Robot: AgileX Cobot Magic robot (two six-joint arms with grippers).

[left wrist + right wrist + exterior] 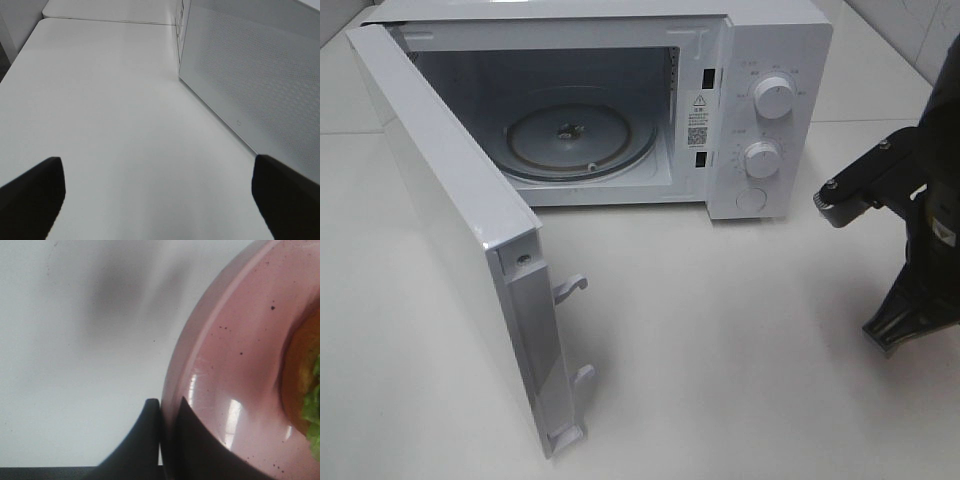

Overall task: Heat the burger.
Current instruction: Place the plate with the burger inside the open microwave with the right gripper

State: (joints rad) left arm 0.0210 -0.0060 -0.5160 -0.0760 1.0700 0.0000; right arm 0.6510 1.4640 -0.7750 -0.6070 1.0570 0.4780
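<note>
Burger (302, 375) sits on pink plate (235, 340), whose rim right fingers (142, 440) clamp; left fingers (30, 195) apart.

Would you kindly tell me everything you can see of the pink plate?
The pink plate shows only in the right wrist view, and only partly. It looks like glazed ceramic: glossy, with glints and scattered dark specks, and a raised curved rim. The burger sits on it, bun edge and green lettuce just in frame. The right gripper is shut on the rim, one finger each side. Beyond it is the white table; the plate is lifted off it.
</note>
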